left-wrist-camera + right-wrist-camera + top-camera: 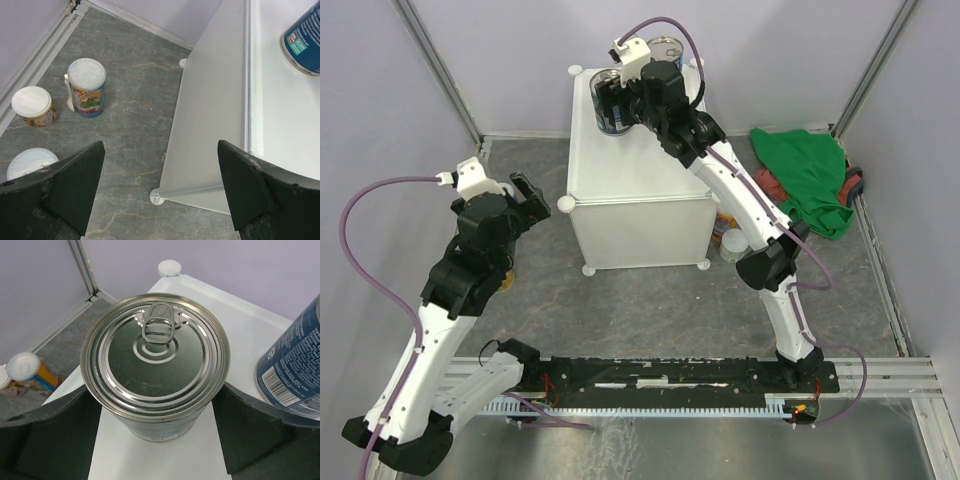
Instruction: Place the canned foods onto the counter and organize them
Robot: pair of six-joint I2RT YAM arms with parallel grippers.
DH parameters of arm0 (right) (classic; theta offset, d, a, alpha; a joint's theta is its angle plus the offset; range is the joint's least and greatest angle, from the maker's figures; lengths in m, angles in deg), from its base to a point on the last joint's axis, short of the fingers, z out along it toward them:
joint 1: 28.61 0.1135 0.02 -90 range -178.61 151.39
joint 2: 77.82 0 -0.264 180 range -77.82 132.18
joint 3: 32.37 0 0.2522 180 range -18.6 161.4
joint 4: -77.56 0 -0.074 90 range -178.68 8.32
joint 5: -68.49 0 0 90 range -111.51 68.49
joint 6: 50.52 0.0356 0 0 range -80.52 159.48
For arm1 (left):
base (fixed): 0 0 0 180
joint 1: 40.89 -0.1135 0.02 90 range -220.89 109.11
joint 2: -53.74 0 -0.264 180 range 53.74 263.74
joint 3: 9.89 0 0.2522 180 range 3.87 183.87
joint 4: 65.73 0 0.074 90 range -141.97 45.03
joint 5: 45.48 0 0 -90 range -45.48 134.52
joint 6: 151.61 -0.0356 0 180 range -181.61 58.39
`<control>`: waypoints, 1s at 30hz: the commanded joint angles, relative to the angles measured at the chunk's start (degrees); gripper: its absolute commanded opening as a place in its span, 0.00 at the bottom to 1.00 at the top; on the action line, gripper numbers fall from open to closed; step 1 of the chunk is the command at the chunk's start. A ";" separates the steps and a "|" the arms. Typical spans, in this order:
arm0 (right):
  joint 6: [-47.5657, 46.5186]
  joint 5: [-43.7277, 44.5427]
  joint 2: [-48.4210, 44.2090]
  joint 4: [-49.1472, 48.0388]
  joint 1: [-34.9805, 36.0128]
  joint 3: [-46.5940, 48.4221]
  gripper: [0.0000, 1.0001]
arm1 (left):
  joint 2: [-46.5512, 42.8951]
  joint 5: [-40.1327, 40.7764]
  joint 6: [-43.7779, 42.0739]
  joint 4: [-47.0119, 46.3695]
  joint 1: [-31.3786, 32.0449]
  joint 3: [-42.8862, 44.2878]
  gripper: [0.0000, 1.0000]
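While the right gripper (155, 435) is clamped on its sides, item one, a blue-labelled can (155, 355) with a silver pull-tab top, stands upright between the jaws over a corner of the counter (240, 335); whether its base bears on the top cannot be told. Handling, judged: rigid metal wall, likely full and fairly heavy, glossy label apt to slip; best held across the body below the rim, never by the tab. Item two, a second blue can (295, 375), stands just outside one finger, so opening room on that side is tight. Outside the other finger the counter's edge drops to the grey floor (135, 100); a corner knob (169, 267) lies ahead of the fingertips. Left gripper (160, 150): jaws spread wide, holding nothing, with the counter's side wall just outside one finger. Ahead of and outside the other finger stand a colourful can (87, 90), an orange-labelled can (34, 106) and a third white lid (27, 162), with open floor around them.
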 commanded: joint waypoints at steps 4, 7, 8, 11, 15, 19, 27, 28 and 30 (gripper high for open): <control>-1.01 3.58 0.73 -13.37 -0.70 4.54 0.34 | -1.72 -3.13 -1.62 -3.81 0.09 2.12 1.00; -1.40 4.70 0.86 -14.08 -0.72 4.04 0.66 | -2.24 -4.53 -2.03 -5.24 0.12 1.71 1.00; -1.50 4.84 0.75 -14.20 -0.73 3.71 0.74 | -2.39 -5.29 -2.37 -5.88 0.14 1.60 1.00; -1.48 4.67 -0.21 -14.37 -0.80 2.52 0.91 | -2.34 -9.28 -3.86 -9.45 0.15 1.22 1.00; -1.16 4.26 -2.98 -15.35 -0.81 -0.31 0.97 | -0.78 -12.32 -4.36 -11.07 0.10 1.92 1.00; -1.21 3.59 -4.94 -15.40 -0.81 -3.42 0.99 | 0.68 -14.22 -4.86 -12.99 0.09 2.30 1.00; -0.60 2.77 -11.19 -17.64 -0.55 -10.35 0.99 | 5.37 -20.19 -7.20 -18.02 0.11 4.73 1.00; -0.51 2.76 -12.16 -18.03 -0.48 -11.41 0.99 | 6.24 -20.99 -7.77 -18.86 0.08 5.26 1.00; -0.55 2.84 -14.22 -18.66 -0.46 -13.93 0.99 | 8.16 -22.11 -8.86 -20.21 0.09 6.25 0.99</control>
